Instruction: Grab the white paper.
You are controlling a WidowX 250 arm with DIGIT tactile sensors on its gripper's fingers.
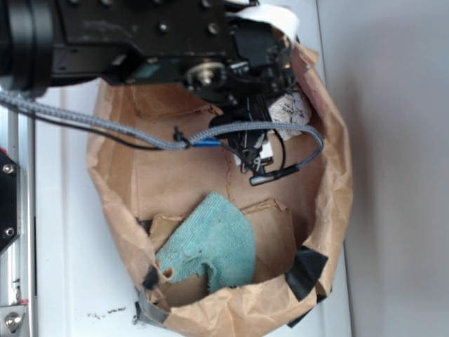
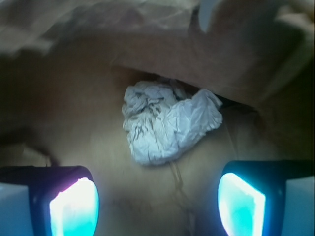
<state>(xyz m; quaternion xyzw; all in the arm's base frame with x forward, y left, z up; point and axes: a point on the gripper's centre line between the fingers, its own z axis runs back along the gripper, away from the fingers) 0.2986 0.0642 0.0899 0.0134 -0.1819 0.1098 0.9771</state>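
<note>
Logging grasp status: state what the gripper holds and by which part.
Nothing is held. The gripper is open, its fingers apart, and the crumpled off-white paper wad lies untouched ahead of them inside the brown paper bag.

Open floor around the white paper [image 2: 167,125]

Brown bag [image 1: 330,203] walls hem it in behind; teal cloth [image 1: 214,242] lies well apart, leaving the approach clear.

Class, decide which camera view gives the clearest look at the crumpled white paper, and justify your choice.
The wrist view: the white paper lies whole and unobstructed ahead of the open end effector. The exterior view shows only a small part, with the arm covering the rest.
</note>
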